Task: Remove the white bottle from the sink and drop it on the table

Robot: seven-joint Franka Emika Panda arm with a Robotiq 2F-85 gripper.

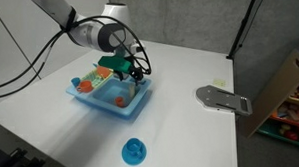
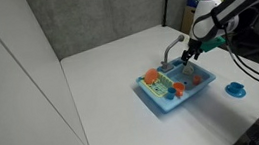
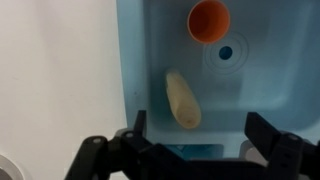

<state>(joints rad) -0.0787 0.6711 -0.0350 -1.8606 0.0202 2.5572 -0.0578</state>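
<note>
The white bottle (image 3: 182,99) is a small cream-white toy bottle lying on the floor of the light-blue sink (image 3: 260,90), seen in the wrist view. My gripper (image 3: 198,128) is open, its two black fingers spread wide above the basin, with the bottle's near end between them. In both exterior views the gripper (image 1: 130,74) (image 2: 194,57) hangs over the sink (image 1: 110,105) (image 2: 153,98), which stands on the white table (image 1: 191,132) (image 2: 106,126). The bottle is small but can be made out there.
An orange cup (image 3: 210,19) lies in the basin near the drain (image 3: 226,53). Orange items (image 1: 86,85) sit on the sink's side tray. A small round blue dish (image 1: 135,150) (image 2: 236,90) and a grey flat tool (image 1: 224,99) lie on the table.
</note>
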